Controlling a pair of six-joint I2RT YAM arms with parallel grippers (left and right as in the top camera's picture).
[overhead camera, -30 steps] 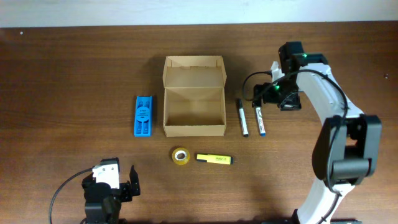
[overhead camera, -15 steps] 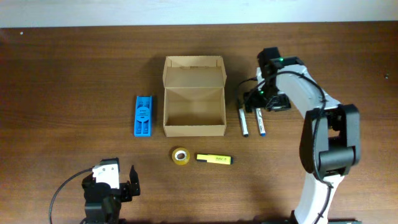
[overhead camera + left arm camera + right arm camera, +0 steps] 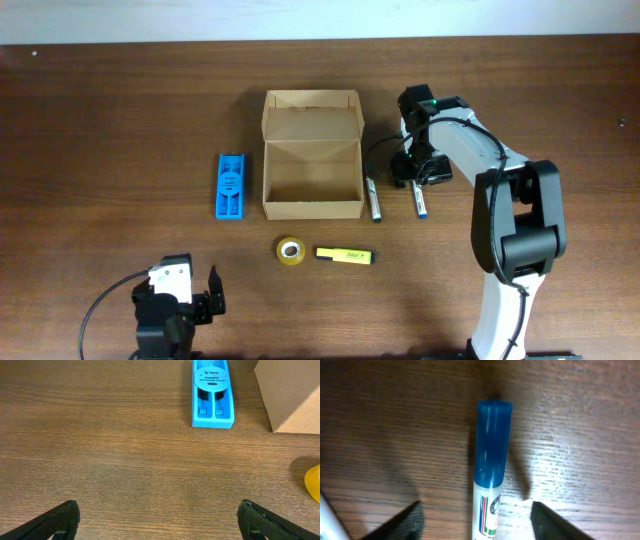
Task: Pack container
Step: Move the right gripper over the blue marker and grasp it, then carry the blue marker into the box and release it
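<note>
Right of the open box (image 3: 312,209) mid-way across the surface (image 3: 120,120): hovering low over the blue marker (image 3: 492,435) with the right hand (image 3: 476,519), spread astride it. Probably the first pick. Next: dropping, closing squarely, carrying into the box. Idling with the left hand (image 3: 157,520), likewise spread.

The table (image 3: 120,110) is dark brown with a fine, streaky wood grain. The container (image 3: 312,209) is plain tan-brown cardboard with no print. The plastic block (image 3: 231,186) is bright blue, and its round blue label carries small dark lettering. The tape roll (image 3: 290,250) is pale yellow. The highlighter (image 3: 350,257) is yellow with a black cap. The black-capped marker (image 3: 373,200) has a white body. The blue-capped marker (image 3: 492,440) is also white, printed with thin red, green and blue stripes.
</note>
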